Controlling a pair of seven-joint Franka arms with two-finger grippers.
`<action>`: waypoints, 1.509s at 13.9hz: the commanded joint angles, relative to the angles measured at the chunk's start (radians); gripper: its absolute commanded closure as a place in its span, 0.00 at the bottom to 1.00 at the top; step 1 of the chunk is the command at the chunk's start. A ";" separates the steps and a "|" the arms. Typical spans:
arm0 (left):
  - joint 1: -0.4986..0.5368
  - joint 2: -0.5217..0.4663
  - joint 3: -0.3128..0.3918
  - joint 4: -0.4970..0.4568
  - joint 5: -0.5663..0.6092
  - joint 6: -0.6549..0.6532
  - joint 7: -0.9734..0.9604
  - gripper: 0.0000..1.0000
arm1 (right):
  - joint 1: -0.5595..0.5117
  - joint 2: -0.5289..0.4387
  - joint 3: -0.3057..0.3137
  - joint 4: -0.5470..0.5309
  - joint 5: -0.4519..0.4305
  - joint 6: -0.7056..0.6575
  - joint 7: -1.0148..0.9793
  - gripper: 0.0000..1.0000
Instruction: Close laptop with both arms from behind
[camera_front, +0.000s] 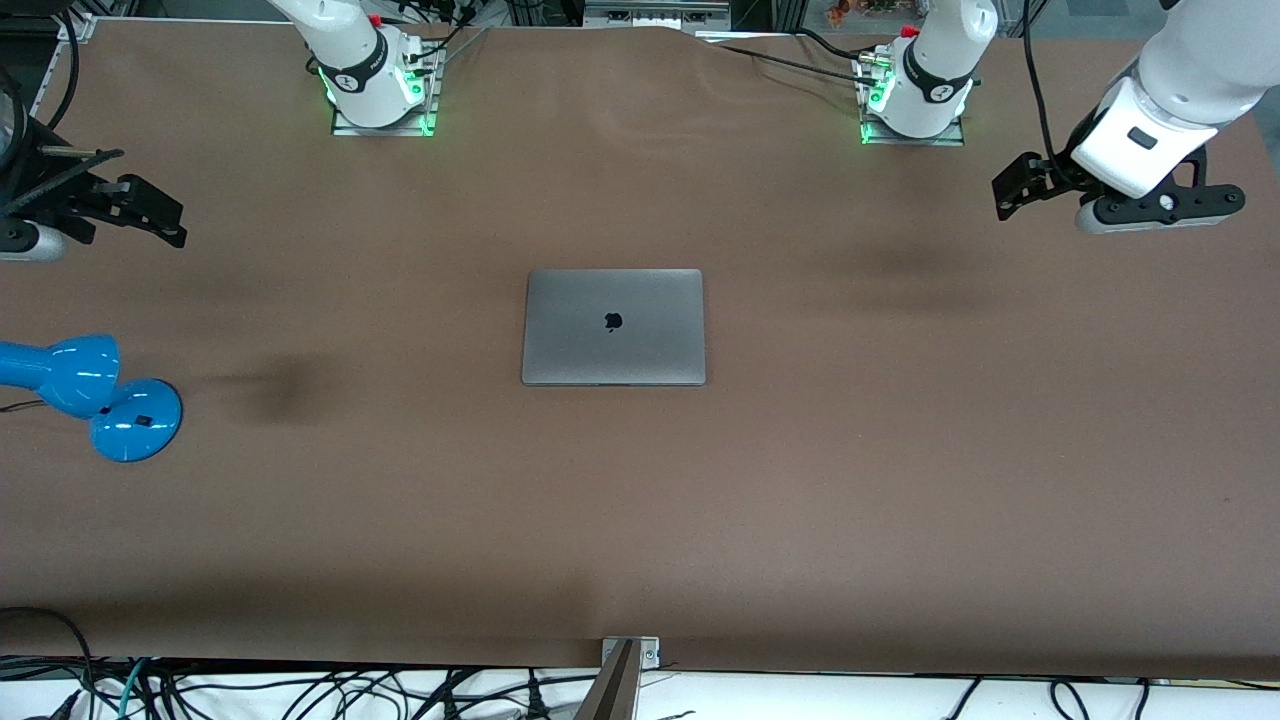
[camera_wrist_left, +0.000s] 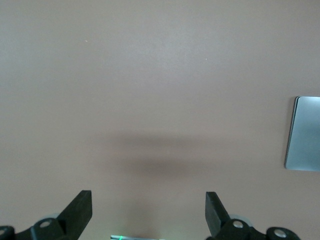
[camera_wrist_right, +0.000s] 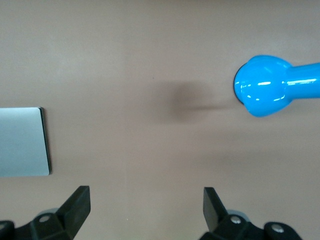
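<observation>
2 pincers hang above the worktop (camera_front: 900, 480), 1 at each end, and the laptop (camera_front: 613, 326) lies between them at mid-worktop, well apart from both. The left pincer (camera_front: 1010, 195) is up over the left arm's end of the worktop, its fingers (camera_wrist_left: 80, 207) spread wide with nothing between them; in the left wrist view only 1 edge of the laptop (camera_wrist_left: 304, 141) shows. The right pincer (camera_front: 150, 215) is up over the right arm's end, its fingers (camera_wrist_right: 77, 205) likewise wide apart and empty; its wrist view catches a corner of the laptop (camera_wrist_right: 22, 142) and the blue lamp (camera_wrist_right: 272, 86). The laptop is shut, lid down flat, grey metal with a black apple logo at its centre, its edges square to the worktop. The lamp (camera_front: 95, 395) sits at the right arm's end, nearer the front camera than the right pincer.
</observation>
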 joint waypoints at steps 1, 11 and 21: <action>-0.028 -0.042 0.065 -0.012 -0.003 0.027 0.171 0.00 | 0.005 -0.039 -0.001 -0.025 0.014 -0.024 0.004 0.00; 0.050 0.051 -0.030 0.126 0.047 -0.070 0.199 0.00 | 0.008 -0.046 0.002 -0.028 0.022 -0.035 0.004 0.00; 0.041 0.056 -0.027 0.136 0.064 -0.097 0.204 0.00 | 0.024 -0.034 0.002 -0.025 0.022 -0.035 0.009 0.00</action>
